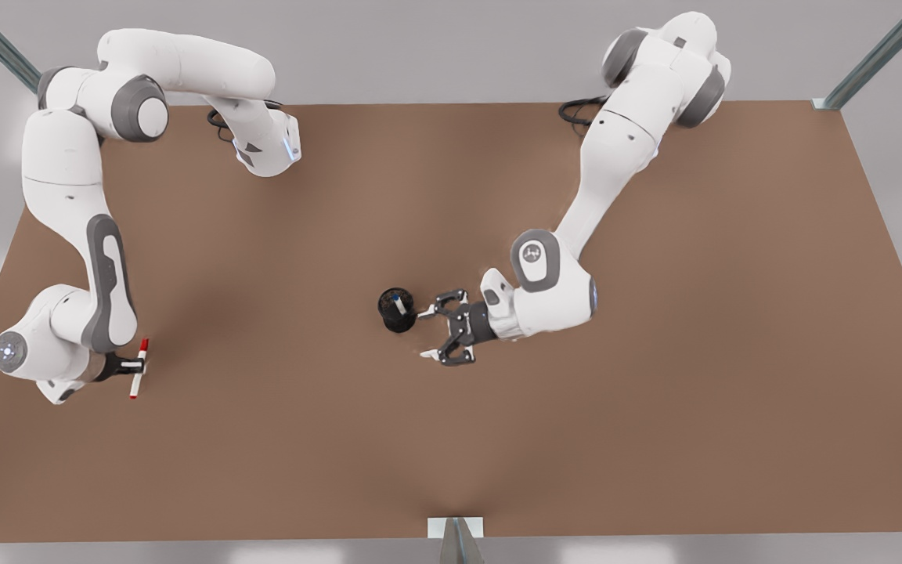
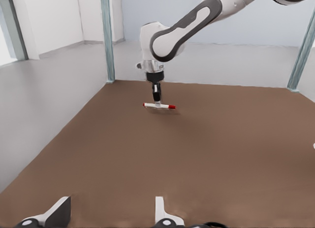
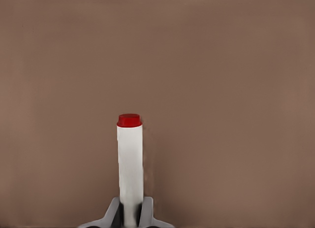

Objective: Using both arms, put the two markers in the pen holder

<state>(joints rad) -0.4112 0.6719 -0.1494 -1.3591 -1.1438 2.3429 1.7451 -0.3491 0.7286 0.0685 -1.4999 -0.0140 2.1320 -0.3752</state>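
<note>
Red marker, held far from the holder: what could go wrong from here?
1. The right gripper grips the red marker mid-barrel, so it may pivot or slip on the long carry to the pen holder.
2. The open left gripper sits beside the holder, so the arms might collide.
3. The blue marker inside narrows the opening.

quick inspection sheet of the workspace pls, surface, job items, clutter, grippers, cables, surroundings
surface: brown table, flat and bare around the work.
job's things: red marker held level in the right gripper, near the front view's left edge; blue marker standing inside the pen holder at mid-table.
clutter: nothing seen.
grippers: right gripper shut on the red marker; left gripper open, right beside the pen holder, holding nothing.
cables: black cable loops at each arm's base, at the table's far edge.
surroundings: grey metal frame posts at the corners, pale grey floor beyond.
</note>
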